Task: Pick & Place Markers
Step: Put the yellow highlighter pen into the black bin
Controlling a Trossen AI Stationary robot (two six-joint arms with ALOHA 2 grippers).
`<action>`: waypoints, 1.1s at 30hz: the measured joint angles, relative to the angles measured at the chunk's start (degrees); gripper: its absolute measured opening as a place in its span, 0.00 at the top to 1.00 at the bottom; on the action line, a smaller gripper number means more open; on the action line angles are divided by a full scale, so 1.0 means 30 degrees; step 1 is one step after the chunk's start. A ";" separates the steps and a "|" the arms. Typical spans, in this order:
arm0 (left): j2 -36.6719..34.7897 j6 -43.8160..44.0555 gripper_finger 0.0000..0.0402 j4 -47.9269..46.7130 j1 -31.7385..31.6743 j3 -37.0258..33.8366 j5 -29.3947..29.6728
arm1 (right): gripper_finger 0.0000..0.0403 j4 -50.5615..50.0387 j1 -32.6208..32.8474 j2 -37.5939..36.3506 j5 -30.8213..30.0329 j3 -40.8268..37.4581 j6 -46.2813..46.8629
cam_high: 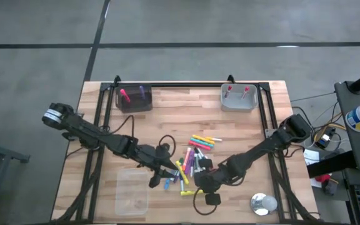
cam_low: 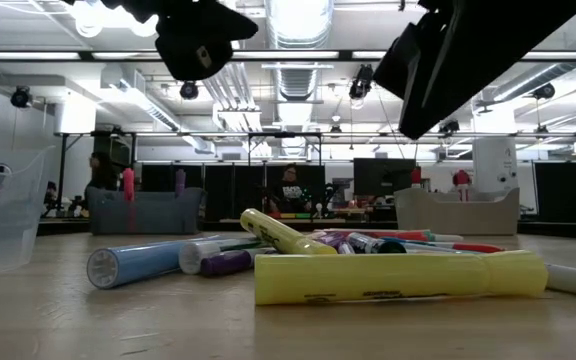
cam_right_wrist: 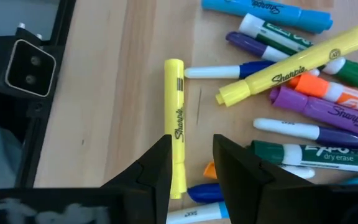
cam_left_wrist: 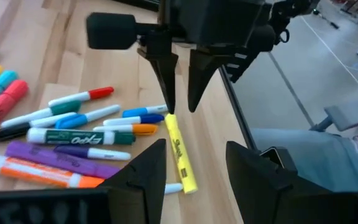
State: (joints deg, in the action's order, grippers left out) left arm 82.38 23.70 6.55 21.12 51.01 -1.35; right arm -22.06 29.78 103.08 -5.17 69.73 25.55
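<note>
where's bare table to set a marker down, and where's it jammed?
Free: the wood between the dark bin and the grey bin at the far edge, and the strip between the clear container and the round metal object. Crowded: mid-table, where the markers pile up with the left tool and right tool over them.

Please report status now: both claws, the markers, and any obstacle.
Left claw open, empty, above the marker pile. Right claw open, empty, over the yellow marker. Claws face each other closely; collision risk.
</note>
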 joint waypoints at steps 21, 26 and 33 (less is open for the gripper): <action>0.4247 0.1054 0.61 -0.4320 0.2404 0.5354 0.3025 | 0.81 0.0214 0.2273 -0.2263 -0.3746 0.0000 0.0331; 0.6188 0.0951 0.61 -0.7629 0.2392 0.7732 0.3376 | 0.82 0.0447 0.2837 -0.2504 -0.5101 0.0000 0.0085; 0.9119 0.0765 0.61 -1.2214 0.2368 1.1523 0.3827 | 0.81 0.0637 0.3375 -0.2489 -0.6122 -0.0007 0.0147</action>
State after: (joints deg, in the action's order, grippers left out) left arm 109.73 26.00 -30.09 28.23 85.58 10.13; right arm -20.15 39.90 95.61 -23.54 69.71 25.99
